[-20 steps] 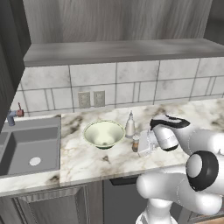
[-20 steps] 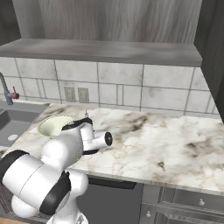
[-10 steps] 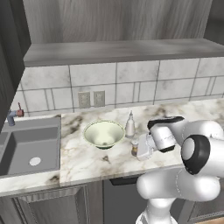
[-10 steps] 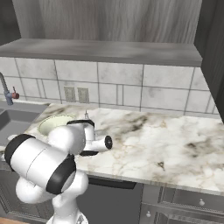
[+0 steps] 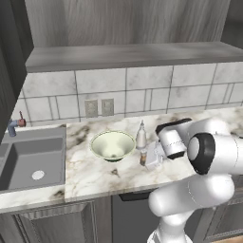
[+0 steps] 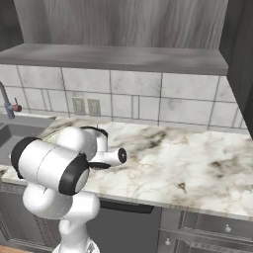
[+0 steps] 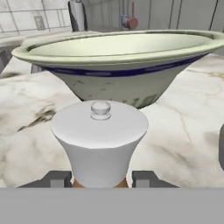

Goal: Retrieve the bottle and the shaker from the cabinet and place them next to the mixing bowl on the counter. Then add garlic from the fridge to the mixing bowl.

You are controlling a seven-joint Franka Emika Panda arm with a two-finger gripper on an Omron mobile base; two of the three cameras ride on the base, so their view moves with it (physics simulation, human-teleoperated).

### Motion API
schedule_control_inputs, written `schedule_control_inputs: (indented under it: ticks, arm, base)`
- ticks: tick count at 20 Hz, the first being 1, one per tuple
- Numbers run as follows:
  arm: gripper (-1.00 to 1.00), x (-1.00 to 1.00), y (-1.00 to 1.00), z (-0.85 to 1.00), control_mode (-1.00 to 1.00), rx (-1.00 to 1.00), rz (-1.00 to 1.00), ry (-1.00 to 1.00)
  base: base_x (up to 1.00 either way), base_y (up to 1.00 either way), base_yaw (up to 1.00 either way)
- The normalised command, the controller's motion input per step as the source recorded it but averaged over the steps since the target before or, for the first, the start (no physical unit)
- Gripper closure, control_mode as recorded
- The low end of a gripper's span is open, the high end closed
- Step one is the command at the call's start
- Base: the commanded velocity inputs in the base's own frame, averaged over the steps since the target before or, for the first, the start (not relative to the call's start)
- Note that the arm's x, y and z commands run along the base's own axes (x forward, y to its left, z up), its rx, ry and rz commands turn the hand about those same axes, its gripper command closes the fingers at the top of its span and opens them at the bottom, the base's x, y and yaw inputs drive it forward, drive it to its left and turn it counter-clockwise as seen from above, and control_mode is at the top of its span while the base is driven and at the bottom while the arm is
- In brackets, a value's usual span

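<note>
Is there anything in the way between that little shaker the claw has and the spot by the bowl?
Nothing visible. The shaker sits between the jaws of the gripper, right in front of the mixing bowl, with only bare counter between them.

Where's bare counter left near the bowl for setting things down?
Bare counter runs wide to the arm's right, toward the tiled wall. In front of the mixing bowl is a narrower strip. Crowded: bottle, shaker and gripper right of the bowl.

The light is even and soft, the shadows are weak, the bench [image 5: 95,173] has no glare, and the close view looks a little blurred.
</note>
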Motion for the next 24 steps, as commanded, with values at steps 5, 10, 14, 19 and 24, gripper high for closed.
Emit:
schedule_control_inputs:
  ticks: [5,10,14,19,24]
  arm:
    - [1.00,0.16,0.00,0.00,-1.00,0.00,0.00,-0.01]
    - [1.00,0.03,0.00,-0.11,-1.00,0.00,0.00,-0.01]
    - [1.00,0.00,0.01,-0.17,-1.00,0.00,0.00,0.00]
    - [-1.00,0.00,0.01,0.00,-1.00,0.00,0.00,0.00]
    - [-1.00,0.00,0.00,0.00,-1.00,0.00,0.00,0.00]
  base:
    - [0.00,0.00,0.00]
    - [0.00,0.00,0.00]
    - [0.00,0.00,0.00]
    - [0.00,0.00,0.00]
    - [0.00,0.00,0.00]
